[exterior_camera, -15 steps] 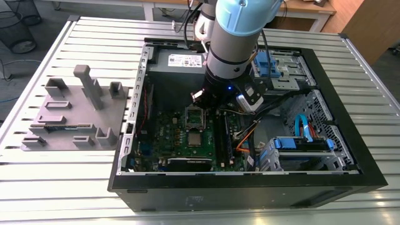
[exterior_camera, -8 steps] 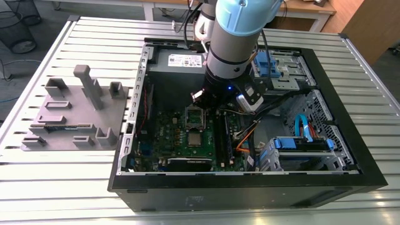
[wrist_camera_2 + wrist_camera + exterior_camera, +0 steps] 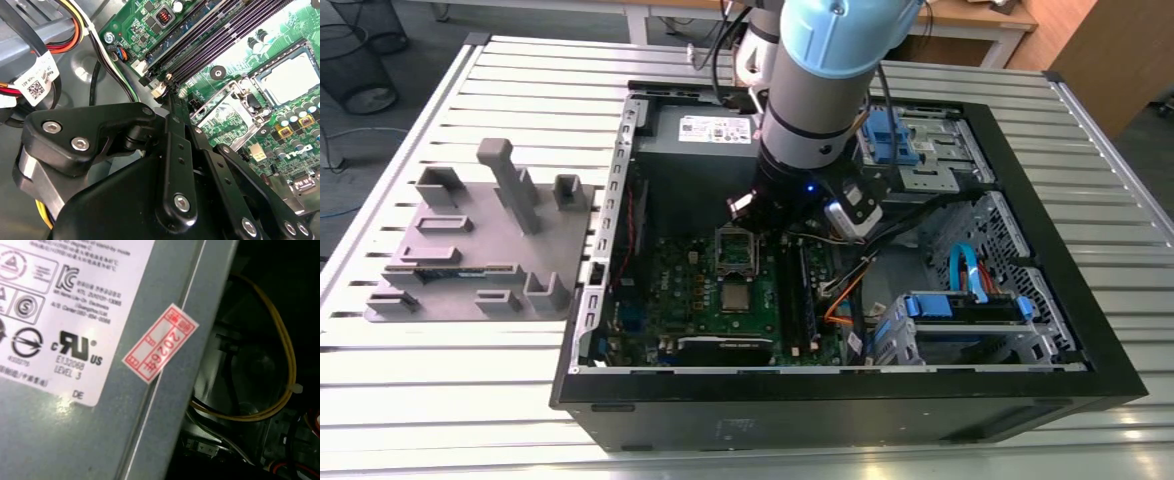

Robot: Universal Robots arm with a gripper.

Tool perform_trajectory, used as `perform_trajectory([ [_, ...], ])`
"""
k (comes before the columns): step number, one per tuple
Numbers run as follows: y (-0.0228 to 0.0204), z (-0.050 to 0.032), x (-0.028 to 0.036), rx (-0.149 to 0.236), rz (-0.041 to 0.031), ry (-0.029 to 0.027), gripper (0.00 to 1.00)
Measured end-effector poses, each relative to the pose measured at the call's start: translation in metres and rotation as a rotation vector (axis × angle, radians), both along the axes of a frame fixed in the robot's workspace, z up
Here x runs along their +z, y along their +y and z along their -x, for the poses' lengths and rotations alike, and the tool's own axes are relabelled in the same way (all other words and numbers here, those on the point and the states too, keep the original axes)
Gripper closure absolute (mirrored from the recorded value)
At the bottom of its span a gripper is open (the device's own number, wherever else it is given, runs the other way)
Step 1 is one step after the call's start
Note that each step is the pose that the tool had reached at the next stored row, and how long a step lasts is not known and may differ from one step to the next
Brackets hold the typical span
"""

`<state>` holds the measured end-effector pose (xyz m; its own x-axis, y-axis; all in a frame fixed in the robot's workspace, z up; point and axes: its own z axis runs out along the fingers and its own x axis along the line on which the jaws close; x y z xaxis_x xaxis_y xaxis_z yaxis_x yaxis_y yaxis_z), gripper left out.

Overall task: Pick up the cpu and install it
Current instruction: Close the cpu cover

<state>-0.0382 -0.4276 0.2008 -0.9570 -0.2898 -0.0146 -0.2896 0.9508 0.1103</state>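
Black-linked gripper [image 3: 774,225], at the end of the pale-blue and grey arm [image 3: 827,60], hangs inside the open black computer case [image 3: 854,400], low over the green motherboard [image 3: 680,300]; whether it is apart or together I cannot tell. In the second wrist view the gripper [image 3: 170,97] reaches to the near end of the long dark memory slots [image 3: 215,40], which run away from it across the board. Just beside the gripper lies the socket's open silver cover frame, also showing in the second wrist view [image 3: 225,115]. The cpu [image 3: 738,296], a small flat square chip with a silvery-grey metal top, lies flat in the socket just past that frame, on the side away from the gripper and apart from it; the second wrist view shows it [image 3: 290,75] beyond the frame too. On the other side of the gripper from the cpu stands the grey metal power supply [image 3: 210,315] with a white printed label [image 3: 75,300] and a red-and-white sticker [image 3: 160,342]; a yellow wire [image 3: 285,350] loops beside it. Well apart from the gripper, outside the case, a grey moulded fixture block [image 3: 480,240] rests on the slatted metal table [image 3: 454,400].
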Motion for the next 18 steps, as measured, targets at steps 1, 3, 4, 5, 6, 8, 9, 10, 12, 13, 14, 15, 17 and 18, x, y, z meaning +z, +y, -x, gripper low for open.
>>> perform_trajectory([
  [1,0.0000,0.0003,0.0000,0.000,0.0001,-0.0001,0.89],
  [3,0.0001,0.0012,-0.0002,0.000,-0.0002,-0.0002,0.89],
  [4,0.0001,0.0019,-0.0002,0.000,-0.0003,-0.0005,0.89],
  [5,0.0001,0.0025,-0.0002,0.000,-0.0004,-0.0008,0.89],
  [6,0.0001,0.0031,-0.0002,0.000,-0.0003,-0.0011,0.89],
  [8,0.0000,0.0037,-0.0002,0.000,-0.0002,-0.0020,0.89],
  [9,0.0000,0.0039,-0.0001,0.000,-0.0003,-0.0025,0.89],
  [10,0.0000,0.0039,0.0003,0.000,-0.0001,-0.0027,0.89],
  [12,-0.0001,0.0039,0.0019,0.000,0.0000,-0.0030,0.89],
  [13,-0.0001,0.0039,0.0030,0.000,-0.0002,-0.0031,0.89],
  [14,-0.0001,0.0040,0.0042,0.000,-0.0002,-0.0031,0.89],
  [15,-0.0002,0.0040,0.0055,0.000,-0.0001,-0.0031,0.89],
  [17,-0.0003,0.0040,0.0077,0.000,-0.0001,-0.0030,0.89],
  [18,-0.0005,0.0040,0.0086,0.000,-0.0001,-0.0031,0.89],
])
